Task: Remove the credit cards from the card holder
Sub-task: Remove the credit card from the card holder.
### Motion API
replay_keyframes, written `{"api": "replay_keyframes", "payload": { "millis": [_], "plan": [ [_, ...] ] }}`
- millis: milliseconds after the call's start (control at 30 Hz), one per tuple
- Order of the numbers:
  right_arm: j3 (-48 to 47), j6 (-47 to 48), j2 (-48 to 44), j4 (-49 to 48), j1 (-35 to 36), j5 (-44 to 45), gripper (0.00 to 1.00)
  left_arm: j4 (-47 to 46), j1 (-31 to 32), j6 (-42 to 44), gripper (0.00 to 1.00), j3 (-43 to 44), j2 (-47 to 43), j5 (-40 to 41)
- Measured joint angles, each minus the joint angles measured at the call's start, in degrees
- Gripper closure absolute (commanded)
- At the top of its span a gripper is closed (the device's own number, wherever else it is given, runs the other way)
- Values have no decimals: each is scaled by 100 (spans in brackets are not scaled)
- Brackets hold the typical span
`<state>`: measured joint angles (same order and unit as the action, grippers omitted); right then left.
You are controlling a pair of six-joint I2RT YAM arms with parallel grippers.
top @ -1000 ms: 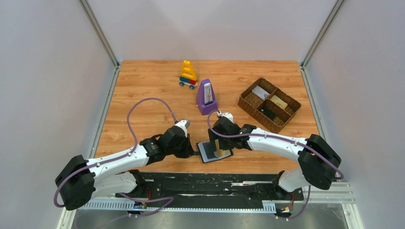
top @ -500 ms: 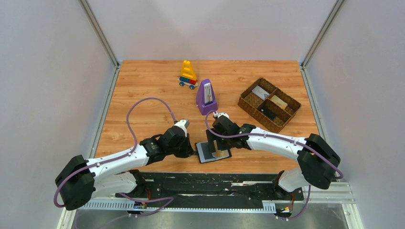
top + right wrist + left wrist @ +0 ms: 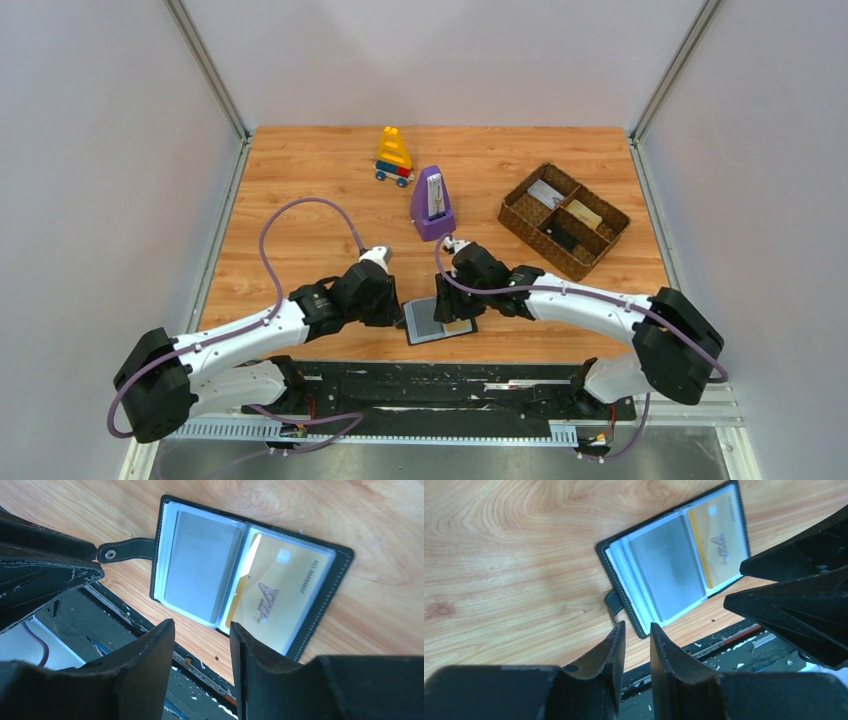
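The card holder (image 3: 425,326) lies open and flat on the wood by the table's front edge. Its black rim (image 3: 341,578) frames clear sleeves. A grey card (image 3: 199,569) sits in one sleeve and a yellow-orange credit card (image 3: 280,596) with dark print in the other; both also show in the left wrist view, the grey card (image 3: 669,570) and the yellow card (image 3: 723,539). A snap strap (image 3: 125,550) sticks out at the holder's side. My left gripper (image 3: 638,630) hovers beside that strap side, slightly open and empty. My right gripper (image 3: 202,630) is open over the holder's near edge, holding nothing.
A purple metronome (image 3: 432,205) stands just behind the grippers, and a toy block vehicle (image 3: 394,157) farther back. A brown woven divided tray (image 3: 565,218) holding small items sits at the back right. The black mounting rail (image 3: 450,378) runs right below the holder.
My left gripper has gone from shut to slightly open and let go of the holder's side. The right jaws have narrowed. The holder now lies flat, shifted slightly left and nearer.
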<state>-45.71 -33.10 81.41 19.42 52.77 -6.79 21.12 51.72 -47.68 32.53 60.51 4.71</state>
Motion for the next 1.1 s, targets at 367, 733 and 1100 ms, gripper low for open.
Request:
{"api": "replay_keyframes", "payload": {
  "millis": [367, 733, 1100],
  "plan": [
    [546, 24, -682, -289, -962, -343, 70, -564, 0, -4, 66, 483, 529, -656],
    [813, 94, -400, -791, -1539, -1067, 73, -1899, 0, -251, 67, 564, 2052, -1069],
    [1143, 127, -70, -1102, -1585, -1147, 84, -2439, 0, -476, 65, 564, 2625, -994]
  ]
}}
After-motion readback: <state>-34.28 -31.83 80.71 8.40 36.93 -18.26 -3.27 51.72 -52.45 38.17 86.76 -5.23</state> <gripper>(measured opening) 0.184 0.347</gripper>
